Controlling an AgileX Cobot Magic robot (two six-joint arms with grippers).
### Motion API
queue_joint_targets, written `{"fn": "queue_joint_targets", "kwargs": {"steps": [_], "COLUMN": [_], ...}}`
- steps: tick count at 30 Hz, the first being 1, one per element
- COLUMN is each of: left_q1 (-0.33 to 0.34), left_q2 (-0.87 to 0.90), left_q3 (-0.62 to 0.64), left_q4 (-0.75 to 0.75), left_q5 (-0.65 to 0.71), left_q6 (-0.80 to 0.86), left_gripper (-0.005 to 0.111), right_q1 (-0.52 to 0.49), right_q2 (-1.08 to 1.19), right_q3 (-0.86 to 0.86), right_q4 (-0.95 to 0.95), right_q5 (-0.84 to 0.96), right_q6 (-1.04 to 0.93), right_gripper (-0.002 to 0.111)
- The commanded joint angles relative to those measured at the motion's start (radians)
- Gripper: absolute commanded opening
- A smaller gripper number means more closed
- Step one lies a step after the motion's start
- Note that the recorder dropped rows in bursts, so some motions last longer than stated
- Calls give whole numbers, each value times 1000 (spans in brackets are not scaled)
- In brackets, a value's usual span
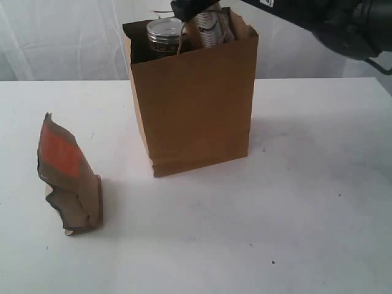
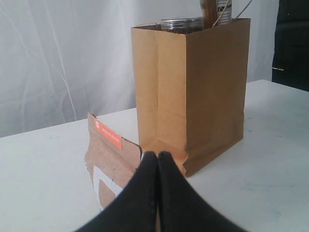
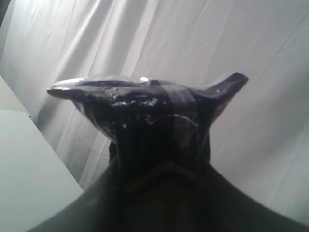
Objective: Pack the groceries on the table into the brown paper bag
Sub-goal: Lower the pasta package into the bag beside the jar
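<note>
While the right arm reaches in over the open mouth of the bag, the step in hand looks like the loading of one more grocery.

Largest first: the wide flat white tabletop is almost bare. Near its middle the tall kraft-brown paper bag stands upright. On the table to its left, well apart from it, the orange-brown pouch with an orange label leans, crumpled and not yet packed. The clear jar with its lid shows above the bag's rim, already inside. A pale striped item stands beside it, but I cannot tell what it is.

The right gripper hovers just above the bag's rim. Its wrist view shows the fingers opening around a long, glossy navy packet, so that packet is in the air, not in the bag. The left gripper sits well above the table, pointing at the pouch and the bag behind it. Its black fingers are pressed together with nothing between them.

Next, I judge, the packet needs a straight descent into the free space beside the jar, clear of the paper wall. After that only the pouch remains in view, and the left fingers must spread before they can take it.
</note>
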Motion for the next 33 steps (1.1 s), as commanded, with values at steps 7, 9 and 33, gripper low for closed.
{"fn": "queue_joint_targets", "kwargs": {"steps": [7,9,33], "left_q1": [1,1,1], "left_q2": [-5,-5,-5], "left_q3": [3,3,3], "left_q4": [7,7,7], "left_q5": [-11,-11,-11], "left_q6": [3,3,3], "left_gripper": [0,0,0], "right_q1": [-21,-21,-21], "right_q2": [52,61,-49], "right_q3": [-1,26,141], "right_q4": [-17,-17,33], "right_q5": [-1,20,103], "right_q6": [83,83,168], "right_gripper": [0,0,63]}}
